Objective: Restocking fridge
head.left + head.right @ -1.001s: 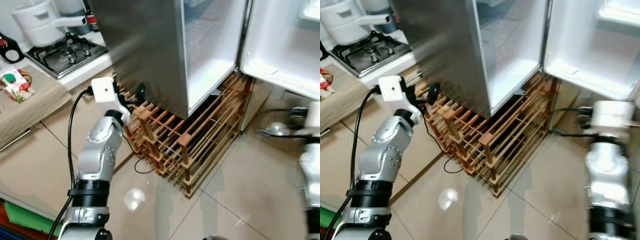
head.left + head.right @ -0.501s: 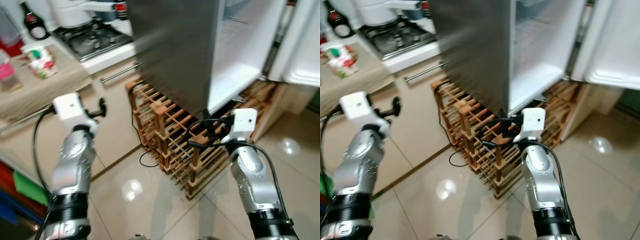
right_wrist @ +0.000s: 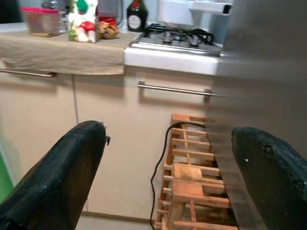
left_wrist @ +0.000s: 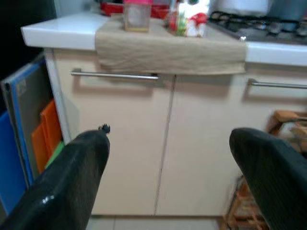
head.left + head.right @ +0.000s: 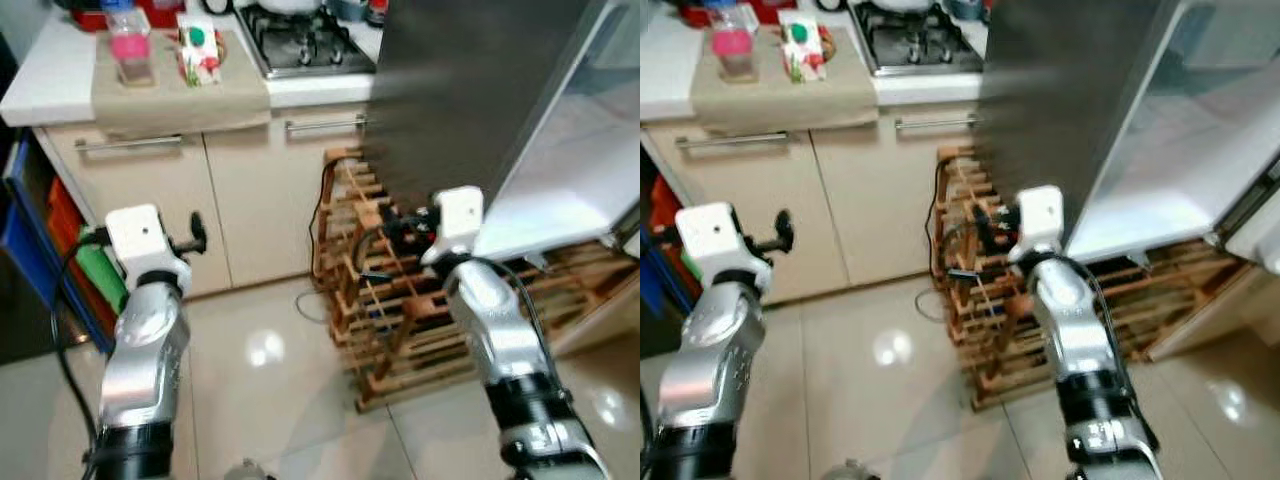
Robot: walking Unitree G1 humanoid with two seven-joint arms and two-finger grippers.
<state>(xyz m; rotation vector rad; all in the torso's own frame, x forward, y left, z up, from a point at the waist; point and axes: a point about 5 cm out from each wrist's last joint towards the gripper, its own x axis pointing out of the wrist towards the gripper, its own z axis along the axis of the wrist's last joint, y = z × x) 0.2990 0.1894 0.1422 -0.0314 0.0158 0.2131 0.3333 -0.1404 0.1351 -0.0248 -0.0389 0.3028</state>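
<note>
Left tool (image 4: 168, 163) and right tool (image 3: 168, 167) — both spread wide, holding nothing — face the cabinet (image 4: 192, 143).

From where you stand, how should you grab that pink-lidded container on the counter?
Grip the pink-lidded container across its clear side walls below the lid, coming in level from the counter's front edge. It stands upright on the beige cloth, apart from the carton beside it.

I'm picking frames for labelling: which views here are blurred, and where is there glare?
Eye views: mildly motion-blurred, with ceiling-light glare on the glossy floor tiles. Left wrist view: the near fingers are out of focus, the cabinet fairly sharp. Right wrist view: soft, the fridge side smeared.
</note>
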